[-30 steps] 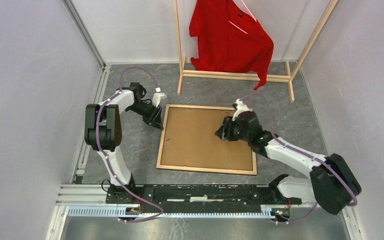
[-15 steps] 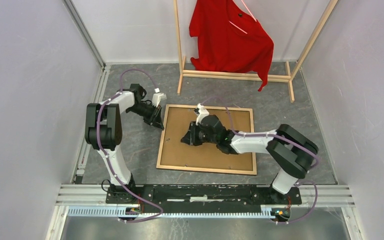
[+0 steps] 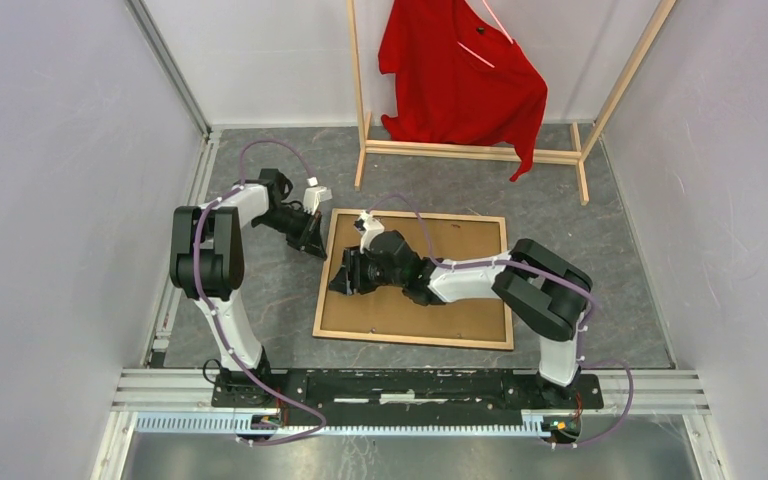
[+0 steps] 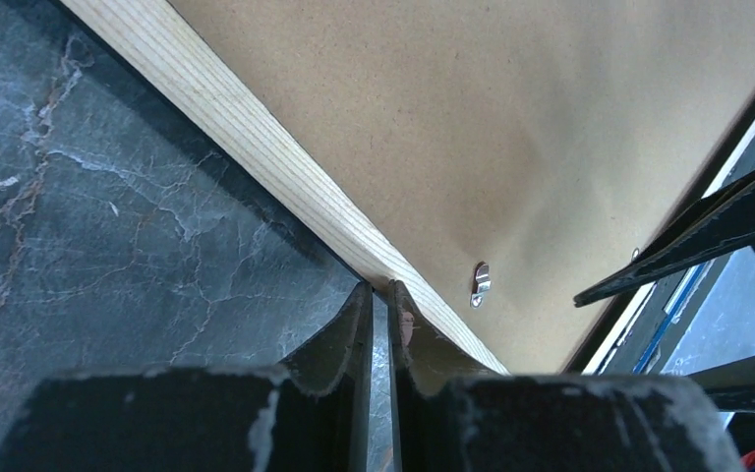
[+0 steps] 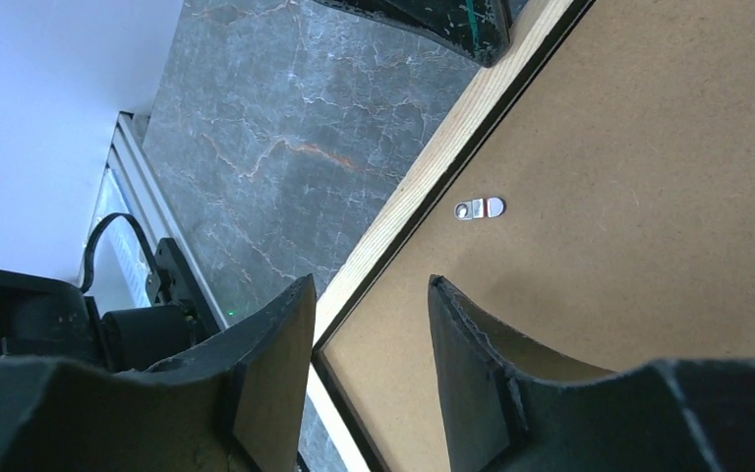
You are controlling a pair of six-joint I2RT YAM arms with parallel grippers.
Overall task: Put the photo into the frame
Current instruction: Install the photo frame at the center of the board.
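Note:
The frame (image 3: 410, 340) lies face down on the grey table, light wood rails up, with the brown backing board (image 3: 440, 300) inside it. The photo is hidden. My left gripper (image 3: 317, 247) is shut, its tips at the outer edge of the frame's left rail (image 4: 246, 138). In the left wrist view the gripper (image 4: 380, 287) holds nothing I can see. My right gripper (image 3: 340, 282) is open above the frame's left rail (image 5: 433, 162); in the right wrist view it (image 5: 369, 285) is empty. A metal clip (image 5: 479, 208) lies on the board beside the rail.
A wooden clothes rack (image 3: 470, 152) with a red shirt (image 3: 460, 70) stands at the back. White walls close in left and right. The arms' mounting rail (image 3: 410, 385) runs along the near edge. The same clip (image 4: 480, 283) shows near my left fingers.
My right arm has swung left across the backing board, from the frame's right side to its left rail. The left arm has not moved.

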